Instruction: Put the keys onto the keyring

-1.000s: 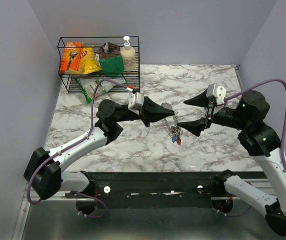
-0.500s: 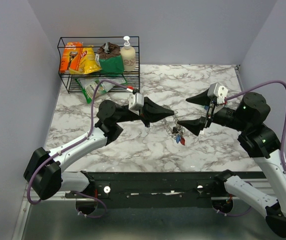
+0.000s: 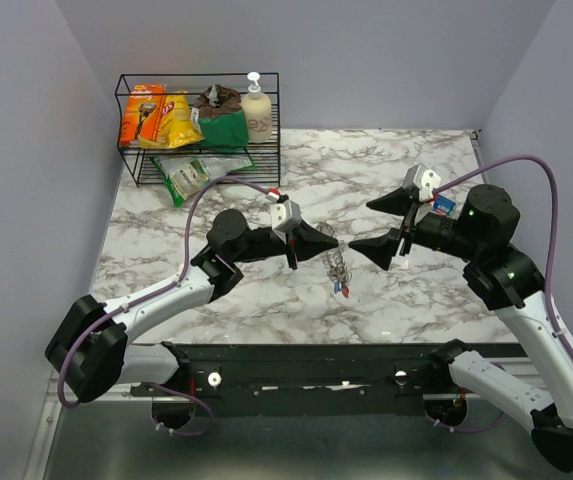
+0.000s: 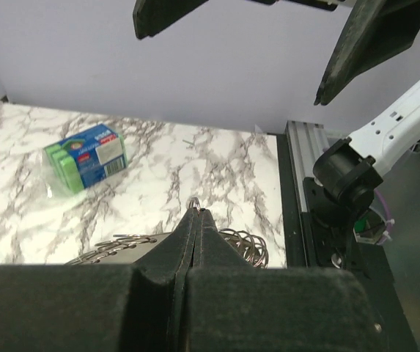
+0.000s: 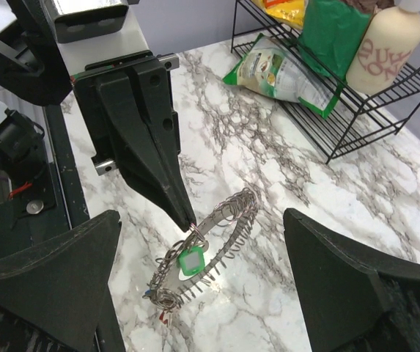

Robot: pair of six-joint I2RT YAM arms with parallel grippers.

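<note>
Marble table (image 3: 416,290) spreads beneath both arms, and a black wire rack (image 3: 198,75) stands well behind and to the left of the keyring (image 3: 338,262). On the keyring's left, the left pincer (image 3: 328,244) is pinched tight on the ring's wire, so the spiky ring hangs tilted from its tips. On the keyring's right, the right pincer (image 3: 360,225) gapes wide and touches nothing. A green-headed key (image 5: 190,262) lies against the ring just below the grip, and red and blue keys (image 3: 342,291) dangle at its lowest end.
</note>
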